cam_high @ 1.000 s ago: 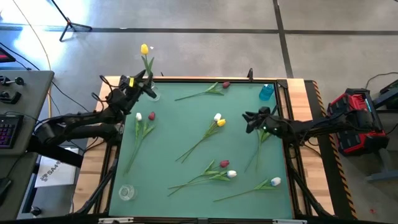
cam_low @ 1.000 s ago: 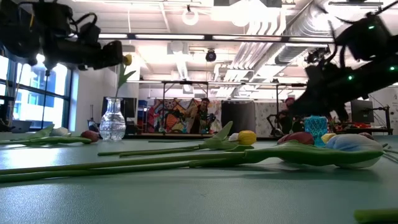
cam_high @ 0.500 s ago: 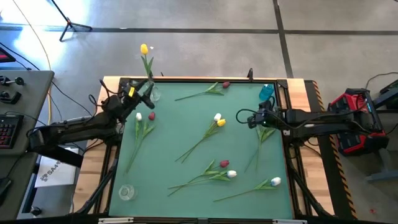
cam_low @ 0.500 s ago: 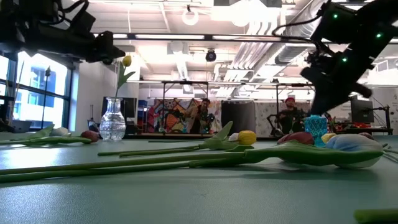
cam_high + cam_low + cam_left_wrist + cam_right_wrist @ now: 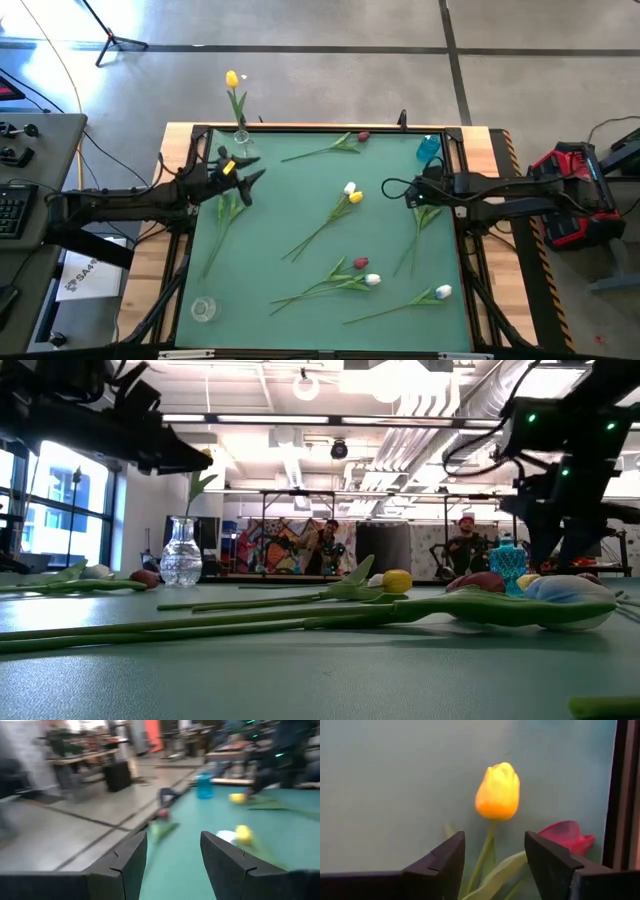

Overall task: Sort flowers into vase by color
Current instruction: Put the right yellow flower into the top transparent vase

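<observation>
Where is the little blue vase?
In the high view the blue vase stands at the table's far right corner, just beyond the right hand.

I am not finding any text, label, brand or number that I can read in these views. A white sheet (image 5: 82, 278) is lying beside the table under the left arm, and its dark print is showing too small to make out.

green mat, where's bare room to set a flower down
Free: the green mat between the clear glass vase with a yellow tulip and the crossed white-and-yellow tulips; also the near left beside the small clear cup. Crowded: centre through near right.
</observation>
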You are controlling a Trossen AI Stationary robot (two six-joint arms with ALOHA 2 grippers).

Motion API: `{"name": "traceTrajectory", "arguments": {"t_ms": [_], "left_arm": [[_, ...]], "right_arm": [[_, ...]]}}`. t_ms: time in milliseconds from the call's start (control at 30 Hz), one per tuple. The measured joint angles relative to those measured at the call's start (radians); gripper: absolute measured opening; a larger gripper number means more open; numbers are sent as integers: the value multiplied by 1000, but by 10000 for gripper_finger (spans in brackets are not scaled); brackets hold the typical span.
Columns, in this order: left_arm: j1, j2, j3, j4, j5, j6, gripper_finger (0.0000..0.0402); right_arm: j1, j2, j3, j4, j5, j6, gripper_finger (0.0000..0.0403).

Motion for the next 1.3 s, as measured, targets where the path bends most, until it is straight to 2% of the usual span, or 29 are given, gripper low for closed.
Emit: {"name": "traceTrajectory", "arguments": {"t_ms": [133, 267, 433, 733, 833, 933, 1000, 1067, 1200, 1300], "left_arm": [[-26, 0, 0, -7, 52, -9, 175], [-46, 10, 0, -22, 59, -9, 175], [-49, 36, 0, -26, 56, 15, 175], [-49, 67, 0, -25, 27, -16, 175], [-49, 67, 0, -24, 26, -16, 175], [-49, 67, 0, -23, 26, -19, 175], [-49, 68, 0, -24, 26, -19, 175], [-49, 79, 0, -23, 26, -19, 175], [-49, 113, 0, -23, 26, -23, 175], [-49, 140, 0, -17, 26, -47, 175]], "right_arm": [[-56, 74, 0, 56, -18, -70, 184], [-86, 128, 0, 142, -53, -134, 163], [-123, 194, 0, 114, -122, -131, 144], [-177, 252, 3, 139, -139, -172, 122], [-181, 252, 3, 155, -144, -203, 100], [-181, 252, 0, 189, -143, -254, 60], [-182, 252, -1, 234, -140, -289, 25], [-182, 252, -1, 289, -139, -321, 8], [-178, 252, -1, 437, -158, -377, 19], [-150, 251, -1, 614, -195, -452, 11]]}}
